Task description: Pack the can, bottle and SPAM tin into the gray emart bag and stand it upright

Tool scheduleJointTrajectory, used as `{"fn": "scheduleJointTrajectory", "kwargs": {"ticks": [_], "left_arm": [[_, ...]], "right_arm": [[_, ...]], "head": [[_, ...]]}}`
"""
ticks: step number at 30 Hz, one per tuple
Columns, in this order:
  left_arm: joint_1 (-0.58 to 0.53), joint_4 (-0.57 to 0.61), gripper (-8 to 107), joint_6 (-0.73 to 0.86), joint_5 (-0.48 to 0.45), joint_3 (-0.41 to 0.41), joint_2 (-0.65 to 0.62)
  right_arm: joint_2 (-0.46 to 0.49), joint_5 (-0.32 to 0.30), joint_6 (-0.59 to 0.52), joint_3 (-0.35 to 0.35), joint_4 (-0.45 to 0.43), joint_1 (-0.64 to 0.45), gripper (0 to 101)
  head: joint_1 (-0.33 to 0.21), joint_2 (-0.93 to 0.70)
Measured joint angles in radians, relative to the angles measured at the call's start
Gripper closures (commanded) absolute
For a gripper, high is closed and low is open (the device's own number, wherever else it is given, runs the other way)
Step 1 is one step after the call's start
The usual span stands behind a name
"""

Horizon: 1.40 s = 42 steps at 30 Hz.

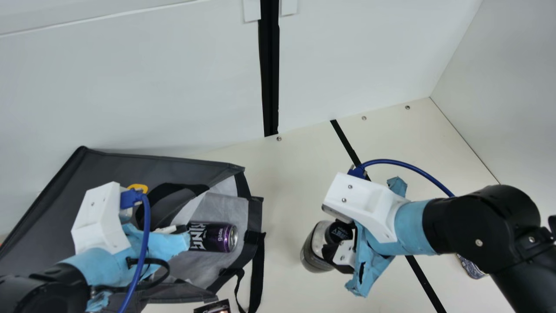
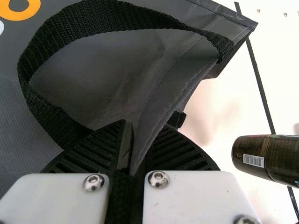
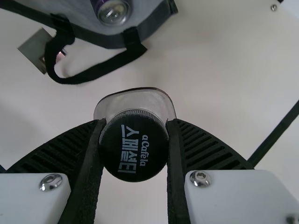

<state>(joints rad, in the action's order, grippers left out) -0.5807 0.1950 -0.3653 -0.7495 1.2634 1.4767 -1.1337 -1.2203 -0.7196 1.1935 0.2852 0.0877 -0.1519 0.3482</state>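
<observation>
Through my right tool (image 1: 333,248), I am holding the bottle (image 1: 315,254) by its black cap (image 3: 134,151), the two ribbed fingers pressed on either side; in the right wrist view the cap faces the camera. I cannot tell if the bottle's base touches the bench (image 1: 295,182). It is just outside the open mouth of the gray emart bag (image 1: 108,163), which lies on its side at my left.

My left tool (image 1: 180,228) is pinched closed on a fold of the bag's edge (image 2: 163,109), with a black woven handle (image 2: 42,51) looping beside it. In the main view, the purple can (image 1: 219,238) lies on its side within the bag's mouth, silver end outward, right next to this tool; I cannot tell whether they touch.

A rounded, patterned object (image 1: 471,267) sits partly hidden beneath my right arm, too covered for me to say if it is the SPAM tin. A small silver and dark object (image 3: 37,49) rests near the bag's hanging strap (image 3: 88,72).

The bench is cream, crossed by a black line (image 1: 345,141). Behind it rise pale wall panels (image 1: 130,87), split by an upright black strip (image 1: 269,74), and another pale wall (image 1: 512,87) closes off the right.
</observation>
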Motion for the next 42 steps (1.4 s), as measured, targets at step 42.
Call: {"fn": "scheduleJointTrajectory", "kwargs": {"ticks": [42], "left_arm": [[0.000,0.000,107,0.000,0.000,0.000,0.000]], "right_arm": [[-0.115,0.286,-0.337,-0.118,0.500,0.052,101]], "head": [[0.000,-0.002]]}}
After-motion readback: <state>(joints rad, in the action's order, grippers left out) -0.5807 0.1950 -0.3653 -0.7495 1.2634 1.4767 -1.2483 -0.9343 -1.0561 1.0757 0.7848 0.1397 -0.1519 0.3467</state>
